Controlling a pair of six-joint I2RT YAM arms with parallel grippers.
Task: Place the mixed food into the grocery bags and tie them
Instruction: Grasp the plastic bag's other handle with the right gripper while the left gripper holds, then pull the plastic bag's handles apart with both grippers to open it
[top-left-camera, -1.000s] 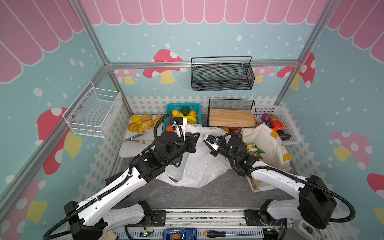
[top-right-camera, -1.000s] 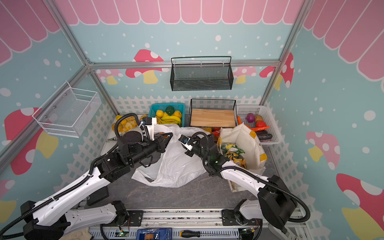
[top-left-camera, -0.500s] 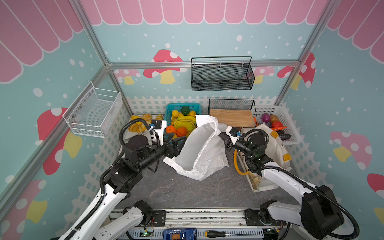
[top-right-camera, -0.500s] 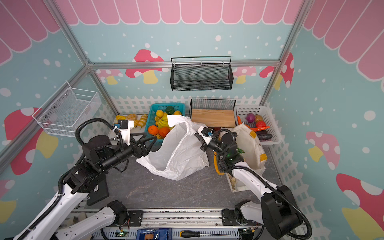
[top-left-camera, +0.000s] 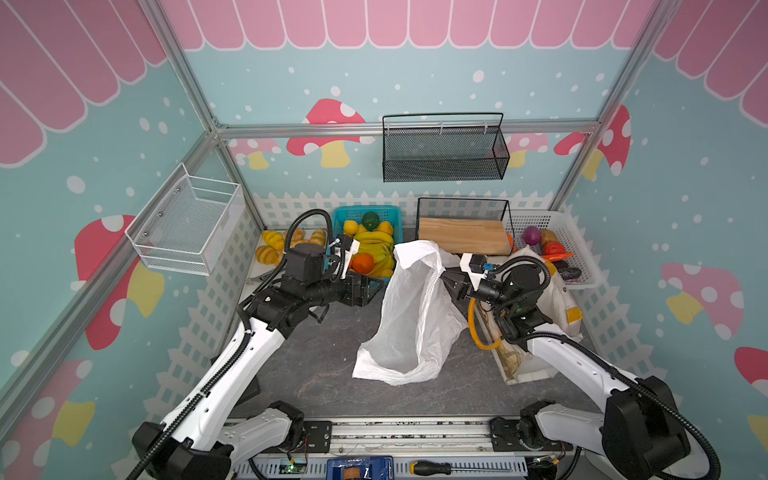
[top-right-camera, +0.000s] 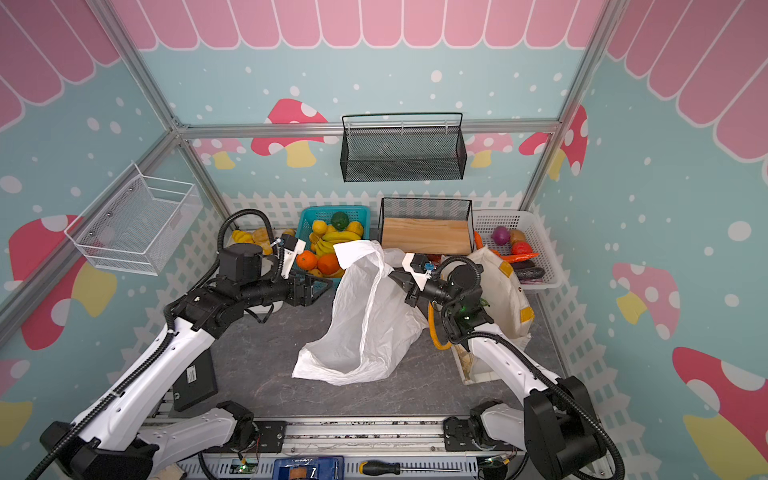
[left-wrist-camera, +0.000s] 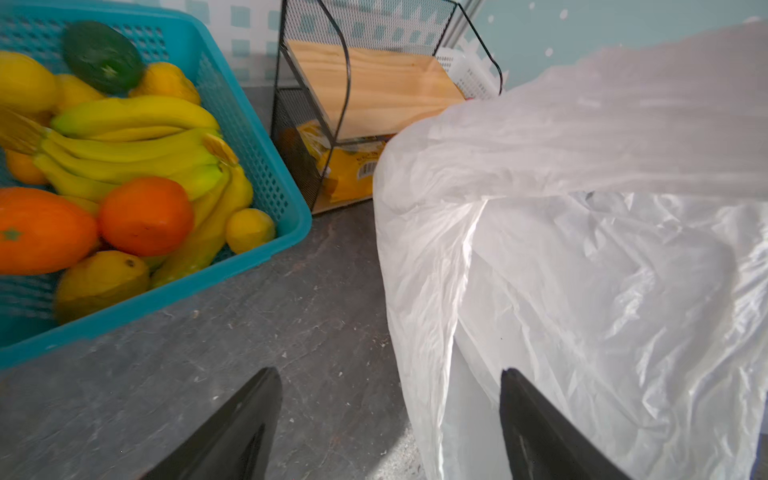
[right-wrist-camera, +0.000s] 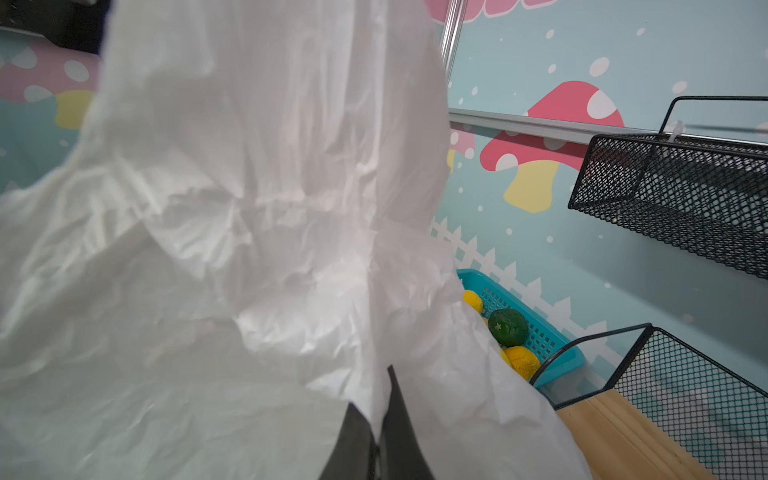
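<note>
The thin white plastic bag (top-left-camera: 411, 316) (top-right-camera: 365, 320) hangs by its upper edge from my right gripper (top-left-camera: 442, 274) (right-wrist-camera: 380, 395), which is shut on it, and its bottom rests on the dark table. My left gripper (top-left-camera: 370, 289) (left-wrist-camera: 388, 374) stands open just left of the bag with nothing between its fingers. Oranges (top-left-camera: 363, 262) (left-wrist-camera: 145, 216) and bananas (top-left-camera: 376, 241) (left-wrist-camera: 133, 141) lie in the teal basket (top-left-camera: 390, 212) behind the left gripper. A yellow snack packet (left-wrist-camera: 349, 170) lies under the wooden shelf. The cream canvas tote (top-left-camera: 557, 286) (top-right-camera: 505, 286) stands behind the right arm.
A black mesh rack with a wooden board (top-left-camera: 463, 235) stands at the back. A white basket of vegetables (top-left-camera: 569, 232) is at the back right and bread rolls (top-left-camera: 270, 245) at the back left. A black mesh basket (top-left-camera: 444, 153) and a white wire basket (top-left-camera: 187, 224) hang on the walls.
My left gripper has opened, let go of the white bag and drawn back to the left. The bag now hangs from the right gripper alone, further right, and sags.
</note>
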